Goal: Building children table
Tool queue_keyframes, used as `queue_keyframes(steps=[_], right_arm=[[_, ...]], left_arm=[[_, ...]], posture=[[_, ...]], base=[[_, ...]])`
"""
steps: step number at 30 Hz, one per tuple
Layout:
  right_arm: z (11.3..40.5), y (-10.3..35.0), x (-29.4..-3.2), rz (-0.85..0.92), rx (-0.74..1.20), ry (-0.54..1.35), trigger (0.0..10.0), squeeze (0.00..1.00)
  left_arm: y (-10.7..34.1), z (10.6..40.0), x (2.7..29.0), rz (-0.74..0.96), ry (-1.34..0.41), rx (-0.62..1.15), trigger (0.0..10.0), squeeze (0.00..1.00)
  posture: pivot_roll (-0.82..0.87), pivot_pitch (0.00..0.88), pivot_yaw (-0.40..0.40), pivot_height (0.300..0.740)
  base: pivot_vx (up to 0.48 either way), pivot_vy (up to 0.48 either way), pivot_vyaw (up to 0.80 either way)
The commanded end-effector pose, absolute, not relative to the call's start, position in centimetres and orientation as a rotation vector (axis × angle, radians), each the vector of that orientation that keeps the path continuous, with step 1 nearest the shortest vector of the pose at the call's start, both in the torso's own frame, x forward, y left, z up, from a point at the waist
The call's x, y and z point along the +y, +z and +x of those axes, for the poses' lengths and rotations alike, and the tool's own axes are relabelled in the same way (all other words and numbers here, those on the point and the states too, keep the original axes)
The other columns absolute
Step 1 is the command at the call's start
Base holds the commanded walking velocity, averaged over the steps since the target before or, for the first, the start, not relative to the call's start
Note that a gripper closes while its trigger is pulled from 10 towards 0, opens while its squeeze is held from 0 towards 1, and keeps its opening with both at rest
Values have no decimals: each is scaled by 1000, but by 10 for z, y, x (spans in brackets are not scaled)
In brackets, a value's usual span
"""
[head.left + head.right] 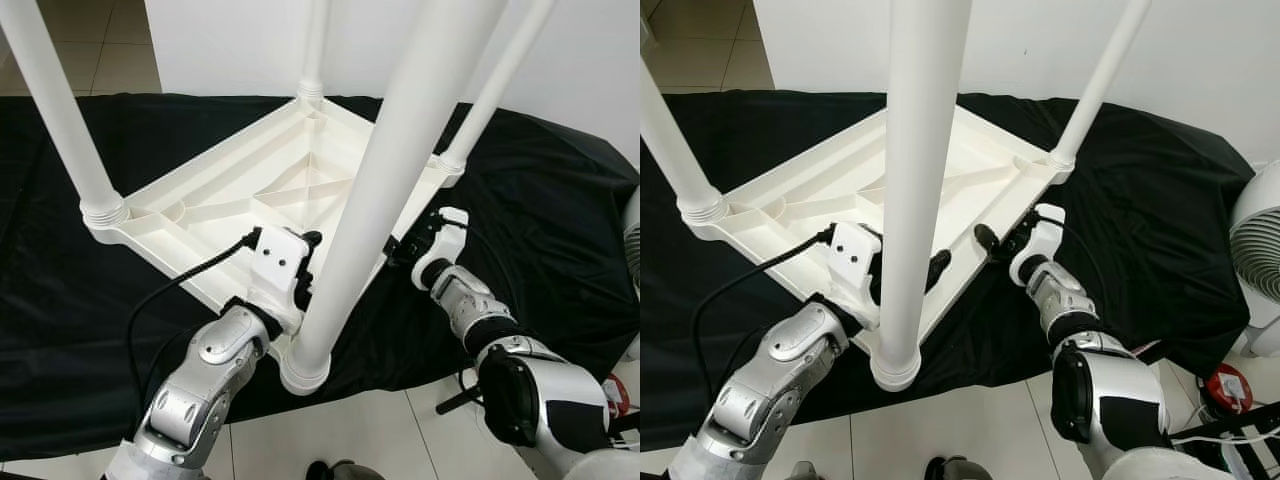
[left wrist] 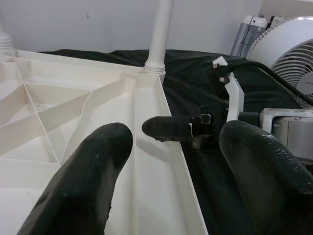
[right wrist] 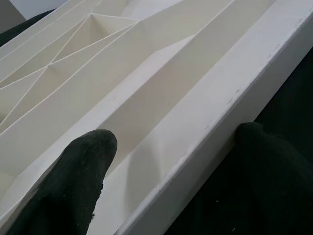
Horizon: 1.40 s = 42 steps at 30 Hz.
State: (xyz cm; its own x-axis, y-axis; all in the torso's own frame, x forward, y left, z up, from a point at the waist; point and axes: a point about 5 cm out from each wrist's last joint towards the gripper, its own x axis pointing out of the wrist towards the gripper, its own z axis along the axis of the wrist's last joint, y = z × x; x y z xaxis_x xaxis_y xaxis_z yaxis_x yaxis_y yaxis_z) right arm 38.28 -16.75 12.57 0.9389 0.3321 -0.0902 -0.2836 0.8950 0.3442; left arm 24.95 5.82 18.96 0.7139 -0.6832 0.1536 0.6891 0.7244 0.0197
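Note:
A white plastic children's table [image 1: 200, 215] lies upside down on a black cloth, its ribbed underside facing up. White legs stand up from its corners; the nearest leg [image 1: 390, 170] rises right in front of the camera. My left gripper [image 1: 310, 262] is at the near corner beside that leg, open, one finger [image 2: 93, 171] over the underside and the other outside the rim. My right gripper [image 1: 998, 241] is open astride the table's right rim [image 3: 210, 112], with one finger [image 3: 78, 176] inside and one on the cloth side.
The black cloth [image 1: 560, 220] covers a low surface running to the white wall behind. Tiled floor lies at the near edge. A white fan [image 1: 1260, 250] stands at the right, with a red object [image 1: 1223, 390] and cables below it. A black cable [image 1: 170, 290] trails from my left wrist.

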Motion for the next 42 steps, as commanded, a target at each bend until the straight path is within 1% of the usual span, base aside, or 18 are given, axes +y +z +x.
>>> queue_keyframes(steps=[1, 2, 8, 10, 15, 16, 20, 23, 25, 26, 29, 31, 32, 34, 36, 39, 40, 42], right_arm=[[388, 136, -165, 332, 112, 303, 10000, 0], [389, 139, -172, 332, 78, 243, 10000, 0], [389, 142, -181, 326, 29, 168, 10000, 0], [380, 139, -188, 284, -51, 140, 10000, 0], [363, 127, -183, 221, -111, 192, 10000, 0], [355, 123, -180, 193, -117, 214, 10000, 0], [351, 120, -178, 177, -119, 227, 10000, 0], [336, 119, -172, 174, -156, 291, 10000, 0], [336, 119, -172, 174, -156, 291, 10000, 0], [328, 121, -171, 174, -174, 324, 10000, 0], [321, 122, -174, 166, -182, 349, 10000, 0], [311, 124, -183, 121, -192, 370, 10000, 0], [311, 124, -183, 121, -192, 370, 10000, 0], [303, 127, -188, 104, -191, 391, 10000, 0], [300, 128, -189, 98, -187, 401, 10000, 0], [300, 128, -189, 98, -187, 401, 10000, 0], [298, 128, -189, 97, -185, 415, 10000, 0], [288, 133, -177, 68, -175, 545, 10000, 0]], left_arm=[[194, 241, 47, -41, -900, -157, 10000, 0], [194, 241, 47, -43, -896, -153, 10000, 0], [192, 243, 49, -19, -878, -149, 10000, 0], [180, 254, 55, 52, -790, -115, 10000, 0], [167, 271, 61, 79, -713, -43, 10000, 0], [167, 279, 61, 97, -698, -46, 10000, 0], [167, 284, 62, 111, -689, -54, 10000, 0], [175, 303, 62, 141, -681, -71, 10000, 0], [175, 303, 62, 141, -681, -71, 10000, 0], [181, 311, 65, 146, -684, -84, 10000, 0], [187, 318, 70, 161, -688, -99, 10000, 0], [194, 324, 83, 203, -729, -130, 10000, 0], [194, 324, 83, 203, -729, -130, 10000, 0], [198, 320, 96, 204, -816, -152, 10000, 0], [199, 319, 102, 212, -850, -157, 10000, 0], [199, 319, 102, 212, -850, -157, 10000, 0], [198, 318, 107, 215, -872, -151, 10000, 0], [196, 316, 121, 238, -912, -137, 10000, 0]], posture=[[95, 92, -95, 740], [95, 92, -95, 740], [103, 95, -99, 740], [113, 96, -103, 740], [100, 97, -99, 740], [95, 96, -95, 740], [92, 97, -92, 740], [64, 97, -72, 740], [64, 97, -72, 740], [55, 96, -63, 740], [49, 96, -59, 740], [45, 97, -54, 740], [45, 97, -54, 740], [43, 98, -55, 740], [43, 98, -55, 740], [43, 98, -55, 740], [48, 97, -58, 740], [52, 95, -62, 740]], base=[[0, 0, 0], [0, 0, 0], [0, 0, 0], [0, 0, 0], [0, 0, 0], [0, 0, 0], [0, 0, 0], [0, 0, 0], [0, 0, 0], [0, 0, 0], [0, 0, 0], [0, 0, 0], [0, 0, 0], [0, 0, 0], [0, 0, 0], [0, 0, 0], [0, 0, 0], [0, 0, 0]])
